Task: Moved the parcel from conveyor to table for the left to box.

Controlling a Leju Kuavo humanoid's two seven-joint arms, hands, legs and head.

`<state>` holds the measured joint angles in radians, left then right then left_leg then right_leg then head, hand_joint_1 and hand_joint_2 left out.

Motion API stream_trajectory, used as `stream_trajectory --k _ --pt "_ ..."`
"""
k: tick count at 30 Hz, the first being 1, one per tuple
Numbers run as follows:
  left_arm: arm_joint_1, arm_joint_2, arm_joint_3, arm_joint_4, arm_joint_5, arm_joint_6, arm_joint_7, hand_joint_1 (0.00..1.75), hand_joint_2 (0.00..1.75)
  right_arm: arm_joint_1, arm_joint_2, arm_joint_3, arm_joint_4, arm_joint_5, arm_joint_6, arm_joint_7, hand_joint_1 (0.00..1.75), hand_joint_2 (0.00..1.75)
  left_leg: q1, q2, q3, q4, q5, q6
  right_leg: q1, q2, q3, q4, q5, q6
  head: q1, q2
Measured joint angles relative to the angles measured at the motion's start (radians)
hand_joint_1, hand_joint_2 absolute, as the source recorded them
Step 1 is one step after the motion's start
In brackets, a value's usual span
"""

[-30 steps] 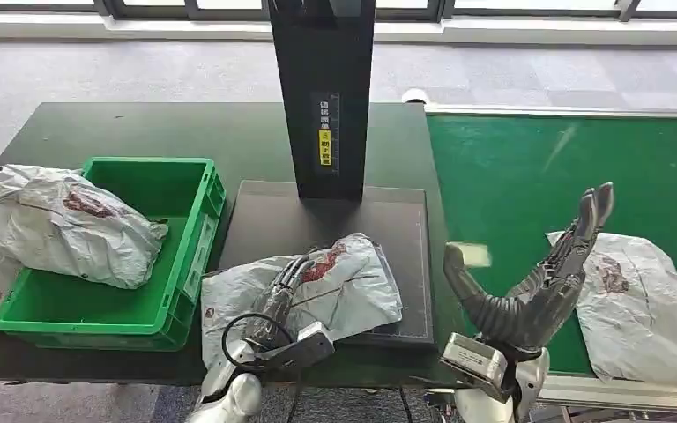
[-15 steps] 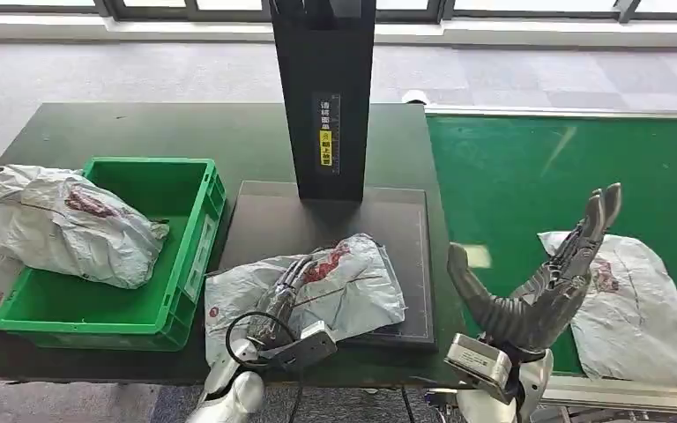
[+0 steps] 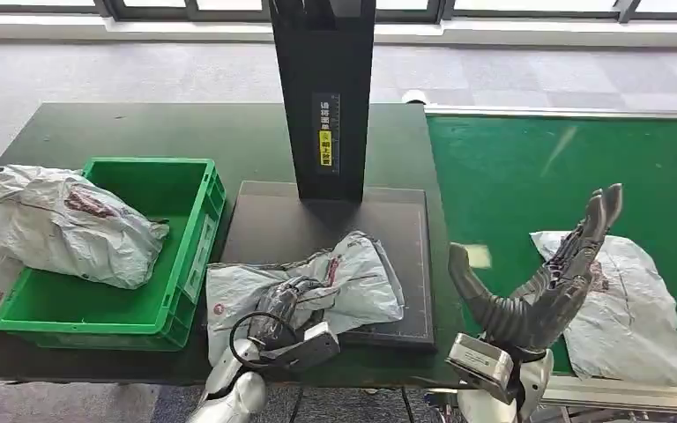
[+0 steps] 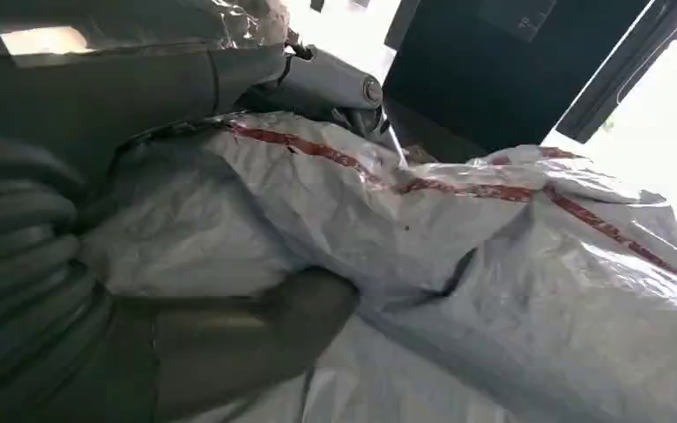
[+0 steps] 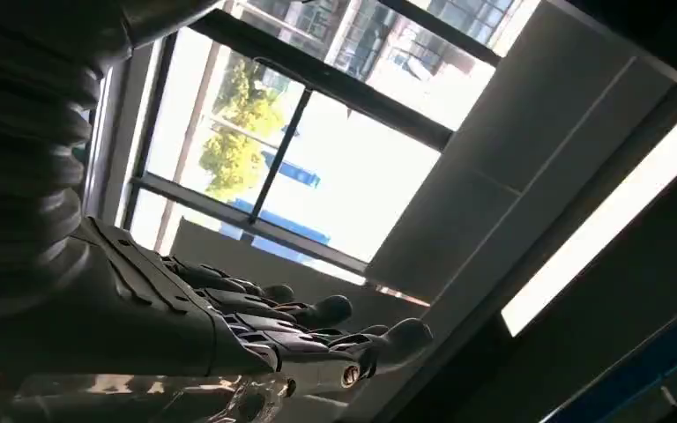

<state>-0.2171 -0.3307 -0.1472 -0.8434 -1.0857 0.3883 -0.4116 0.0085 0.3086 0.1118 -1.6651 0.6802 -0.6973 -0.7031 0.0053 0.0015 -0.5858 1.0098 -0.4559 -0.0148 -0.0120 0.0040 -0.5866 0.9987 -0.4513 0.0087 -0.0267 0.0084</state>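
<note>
On the worktop, left hand [image 3: 284, 304] fingers clutch the parcel [image 3: 335, 282], crate [image 3: 196, 231] lying at nine o'clock; right hand [image 3: 542, 282] spread, empty.

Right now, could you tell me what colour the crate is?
Bright green crate, clearest in the head view.
</note>
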Motion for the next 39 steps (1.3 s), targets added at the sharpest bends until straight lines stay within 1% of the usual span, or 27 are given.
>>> stream_trajectory --k 11,13,16,17,20,23,26,30,36,37,38,39 --pt "-0.010 -0.002 0.000 0.000 -0.013 0.006 0.005 1.75 1.75 0.000 0.000 0.000 0.000 -0.001 0.000 0.000 0.00 1.75 0.000 0.000 0.000 0.000 0.000 0.000 0.000 0.000 0.000 0.000 0.000 0.000 0.000 0.000" --pt "-0.010 -0.002 0.000 -0.001 -0.025 0.051 0.008 1.75 1.75 0.000 0.000 0.000 0.000 -0.001 0.000 0.000 0.00 1.75 0.000 -0.001 0.000 0.000 0.000 0.000 0.000 0.000 0.000 0.000 0.000 0.000 0.000 0.000" --pt "0.002 -0.003 0.000 -0.071 0.101 0.251 -0.104 1.75 1.75 0.001 0.000 -0.002 0.000 0.001 0.000 0.000 0.00 1.75 0.000 0.000 -0.003 0.000 0.000 0.000 0.001 0.000 -0.003 0.000 0.001 -0.001 0.000 0.000" --pt "0.006 -0.003 0.000 -0.107 0.132 0.292 -0.131 1.75 1.75 0.001 0.000 -0.005 0.000 0.001 0.000 0.001 0.00 1.75 0.000 0.000 -0.002 0.000 0.000 0.000 0.000 0.000 -0.002 0.000 0.001 -0.001 0.000 0.000" --pt "0.011 -0.002 0.000 -0.160 0.144 0.310 -0.143 1.75 1.75 0.001 0.000 -0.007 0.000 0.002 0.000 0.002 0.00 1.75 0.000 -0.003 -0.002 0.000 0.000 0.000 0.001 -0.004 0.000 0.000 0.000 0.000 0.000 0.000" --pt "0.017 -0.002 0.000 -0.194 0.146 0.311 -0.149 1.75 1.75 0.001 0.000 -0.007 0.000 0.002 0.000 0.002 0.00 1.75 0.001 -0.003 -0.003 0.000 0.000 0.000 0.001 -0.003 0.000 0.001 0.000 0.000 0.000 0.000" --pt "0.057 0.003 0.011 -0.375 0.116 0.314 -0.164 1.75 1.75 0.001 0.000 -0.010 0.000 -0.003 0.000 0.002 0.00 1.75 0.001 -0.002 -0.004 0.000 0.000 0.000 0.001 -0.002 -0.002 0.001 0.000 0.000 0.000 0.000" --pt "0.084 0.006 0.027 -0.587 0.049 0.314 -0.142 1.75 1.75 0.001 0.000 -0.010 0.000 -0.008 0.000 0.002 0.00 1.75 0.001 -0.004 -0.004 0.000 0.000 0.000 0.001 -0.004 -0.002 0.001 -0.001 -0.001 0.000 0.000" --pt "0.091 0.007 0.029 -0.643 0.035 0.314 -0.138 1.75 1.75 0.002 0.000 -0.010 0.000 -0.010 0.000 0.002 0.00 1.75 0.001 -0.004 -0.004 0.000 0.000 0.000 0.001 -0.004 -0.002 0.001 -0.001 -0.001 0.000 0.000" --pt "0.094 0.007 0.030 -0.674 0.027 0.314 -0.134 1.75 1.75 0.002 0.000 -0.010 0.000 -0.010 0.000 0.002 0.00 1.75 0.001 -0.004 -0.004 0.000 0.000 0.000 0.001 -0.004 -0.002 0.001 -0.001 -0.001 0.000 0.000" --pt "0.103 0.008 0.032 -0.754 0.003 0.314 -0.123 1.75 1.75 0.002 0.000 -0.010 0.000 -0.010 0.000 0.002 0.00 1.75 0.001 -0.004 -0.004 0.000 0.000 0.000 0.001 -0.004 -0.002 0.001 -0.001 -0.001 0.000 0.000" --pt "0.110 0.010 0.033 -0.855 -0.067 0.314 -0.086 1.75 1.75 0.002 0.000 -0.011 0.000 -0.008 0.000 0.002 0.00 1.75 0.001 -0.004 -0.004 0.000 0.000 0.000 0.001 -0.004 -0.002 0.000 -0.001 -0.001 0.000 0.000"
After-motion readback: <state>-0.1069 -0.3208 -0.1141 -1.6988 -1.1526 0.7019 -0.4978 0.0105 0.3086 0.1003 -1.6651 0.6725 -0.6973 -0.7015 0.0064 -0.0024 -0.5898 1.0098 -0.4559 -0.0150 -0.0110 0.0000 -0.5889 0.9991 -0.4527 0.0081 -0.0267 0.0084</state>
